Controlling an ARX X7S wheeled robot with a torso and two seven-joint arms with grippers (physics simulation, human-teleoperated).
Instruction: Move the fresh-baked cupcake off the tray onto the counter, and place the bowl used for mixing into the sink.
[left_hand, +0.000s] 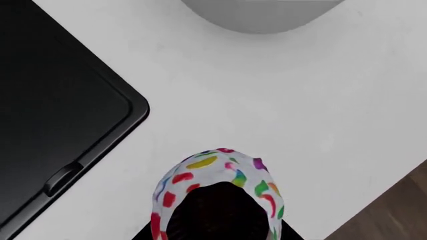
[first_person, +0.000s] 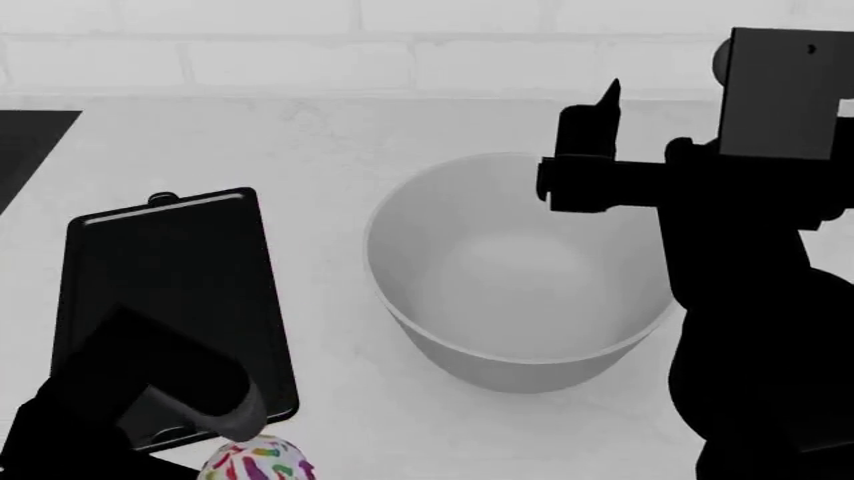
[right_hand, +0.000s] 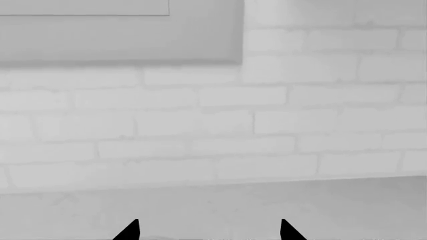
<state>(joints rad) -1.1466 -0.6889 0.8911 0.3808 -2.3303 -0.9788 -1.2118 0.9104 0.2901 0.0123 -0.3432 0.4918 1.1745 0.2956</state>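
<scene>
The cupcake (left_hand: 220, 172), white frosting with coloured sprinkles, sits in my left gripper (left_hand: 217, 222) just off the corner of the black tray (left_hand: 53, 115), over the white counter (left_hand: 287, 100). In the head view the cupcake (first_person: 256, 463) shows under the left gripper (first_person: 227, 435), at the near right corner of the tray (first_person: 167, 270). I cannot tell whether it touches the counter. The large white bowl (first_person: 521, 285) stands right of the tray. My right gripper (first_person: 594, 150) is open and empty above the bowl's far right rim, facing the brick wall (right_hand: 208, 231).
The counter's front edge and wooden floor (left_hand: 397, 210) lie close beside the cupcake. The bowl's side (left_hand: 263, 15) shows beyond it. A black area (first_person: 27, 140) lies at the counter's far left; I cannot tell what it is. A white brick wall (first_person: 400, 50) backs the counter.
</scene>
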